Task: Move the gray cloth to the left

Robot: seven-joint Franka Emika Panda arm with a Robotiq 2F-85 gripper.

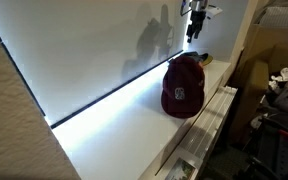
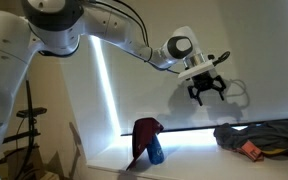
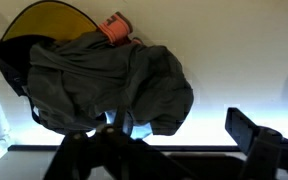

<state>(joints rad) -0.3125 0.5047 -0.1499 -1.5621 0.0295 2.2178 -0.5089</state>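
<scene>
Our fingers [image 2: 198,95] hang spread open and empty above the table [image 1: 114,120]. The gray cloth [image 2: 262,134] lies heaped below them, apart from the maroon cap [image 2: 146,132].

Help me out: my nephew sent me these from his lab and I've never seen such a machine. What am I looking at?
This is a white robot arm that a person steers remotely. At its end sits a two-fingered hand. Two of the pictures come from cameras standing in the room, each at a different spot. The third comes from a camera on the arm's wrist, looking past the hand's own dark fingers.

On the white surface lies a maroon cap, seen in both exterior views. Farther along lies a crumpled gray cloth. The wrist view shows it draped over something yellow and black, with a reddish item poking out beside it.

The hand is open, holds nothing, and hangs in the air above the surface.
</scene>
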